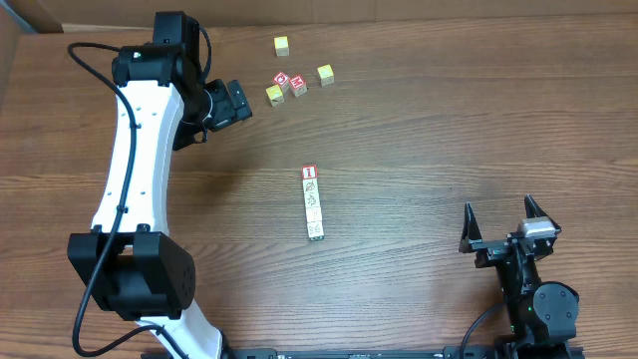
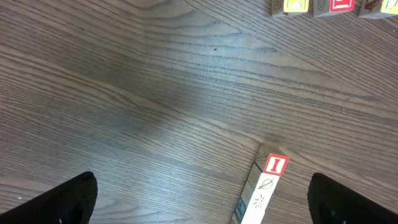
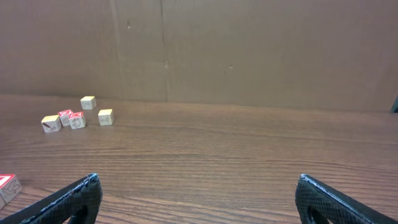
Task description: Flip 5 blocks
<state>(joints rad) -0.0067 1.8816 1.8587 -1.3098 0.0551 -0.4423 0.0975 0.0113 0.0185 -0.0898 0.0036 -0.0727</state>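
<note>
The blocks (image 1: pixel 312 202) lie in a straight touching row at the table's middle: a red-bordered white one (image 1: pixel 309 173) at the far end, pale ones with dark drawings after it, a green-faced one (image 1: pixel 316 235) nearest. My left gripper (image 1: pixel 234 100) hangs open above the table, up and left of the row. In the left wrist view the row's far end (image 2: pixel 266 182) lies between the spread fingers, nearer the right one, with the gripper (image 2: pixel 202 179) empty. My right gripper (image 1: pixel 498 207) stands open and empty at the near right, far from the row; its view (image 3: pixel 198 179) catches the red-bordered block (image 3: pixel 5 184) and the loose cubes at the back.
A loose cluster sits at the back: three yellow-faced cubes (image 1: pixel 282 45) (image 1: pixel 325 74) (image 1: pixel 274 95) and two red-faced cubes (image 1: pixel 282 80) (image 1: pixel 299 87), just right of the left gripper. A cardboard wall (image 3: pixel 249 50) closes the table's far edge.
</note>
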